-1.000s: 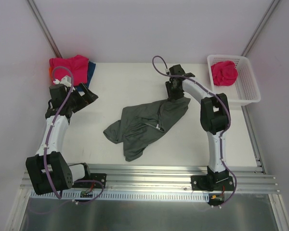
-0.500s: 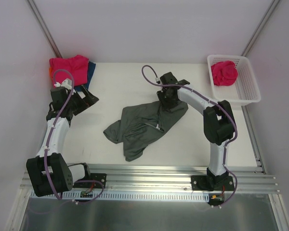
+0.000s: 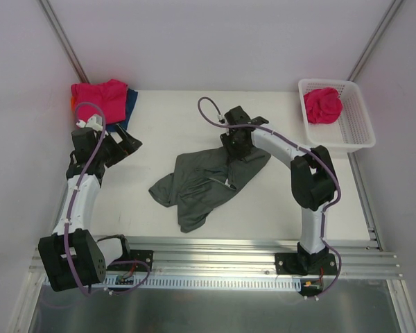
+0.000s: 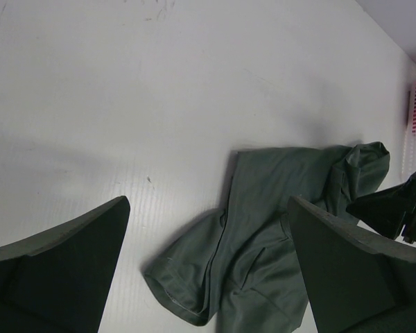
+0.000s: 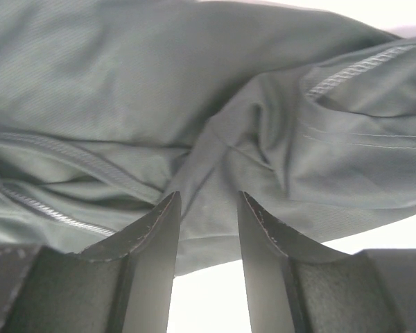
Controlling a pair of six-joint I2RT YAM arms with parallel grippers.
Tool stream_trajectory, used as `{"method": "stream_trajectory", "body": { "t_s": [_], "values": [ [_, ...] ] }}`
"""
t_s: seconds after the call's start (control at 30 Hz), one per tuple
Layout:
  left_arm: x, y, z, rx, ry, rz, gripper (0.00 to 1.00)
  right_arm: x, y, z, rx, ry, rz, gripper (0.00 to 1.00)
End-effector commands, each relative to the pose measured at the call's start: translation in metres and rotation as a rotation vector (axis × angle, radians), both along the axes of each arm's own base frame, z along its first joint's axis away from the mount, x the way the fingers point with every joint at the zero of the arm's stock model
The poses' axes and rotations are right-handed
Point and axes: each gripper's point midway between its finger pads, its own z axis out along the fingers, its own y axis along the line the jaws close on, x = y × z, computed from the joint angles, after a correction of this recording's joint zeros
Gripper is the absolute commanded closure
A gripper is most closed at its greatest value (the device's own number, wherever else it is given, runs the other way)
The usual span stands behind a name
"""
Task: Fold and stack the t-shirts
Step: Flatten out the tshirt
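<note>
Shifted leftward from a second ago, the right claw (image 5: 206, 208) hovers just over the dark grey t-shirt (image 3: 201, 184) with part-open fingers (image 5: 159, 236), at the cloth's far right edge. That shirt lies crumpled in the middle of the surface (image 3: 159, 125). Well to the left, the left claw (image 3: 128, 142) hangs spread wide (its own wrist view frames the grey cloth). At the far left corner sit stacked t-shirts (image 3: 97, 94), a pink one on top; a lone pink t-shirt (image 3: 323, 105) lies in the basket (image 3: 359, 135).
</note>
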Motion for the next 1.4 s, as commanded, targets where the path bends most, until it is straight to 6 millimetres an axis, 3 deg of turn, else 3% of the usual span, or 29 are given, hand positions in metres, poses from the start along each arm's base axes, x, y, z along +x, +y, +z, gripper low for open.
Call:
{"method": "stream_trajectory", "body": {
  "t_s": [0.0, 0.33, 0.73, 1.03, 1.23, 1.27, 1.37],
  "values": [
    [-0.003, -0.003, 0.012, -0.01, -0.046, -0.008, 0.01, -0.013, 0.013, 0.001, 0.03, 0.028, 0.023, 0.58],
    [-0.009, -0.003, 0.013, -0.003, -0.048, -0.01, 0.01, -0.008, 0.019, -0.008, 0.046, 0.039, 0.01, 0.58],
    [-0.004, -0.003, 0.009, -0.008, -0.026, -0.017, 0.01, 0.024, 0.013, 0.003, 0.065, -0.018, -0.037, 0.58],
    [-0.001, -0.002, 0.013, -0.003, -0.032, -0.021, 0.01, 0.027, 0.012, -0.016, 0.061, 0.021, -0.04, 0.59],
    [0.0, 0.0, 0.011, 0.005, -0.025, -0.018, 0.01, 0.027, 0.01, -0.024, 0.055, 0.04, -0.043, 0.72],
    [0.0, 0.0, 0.009, 0.005, -0.02, -0.021, 0.01, 0.028, 0.01, -0.023, 0.058, 0.037, -0.044, 0.84],
    [-0.001, -0.003, 0.001, -0.004, 0.002, -0.042, 0.01, 0.031, 0.007, -0.02, 0.056, 0.027, -0.049, 0.99]
  ]
}}
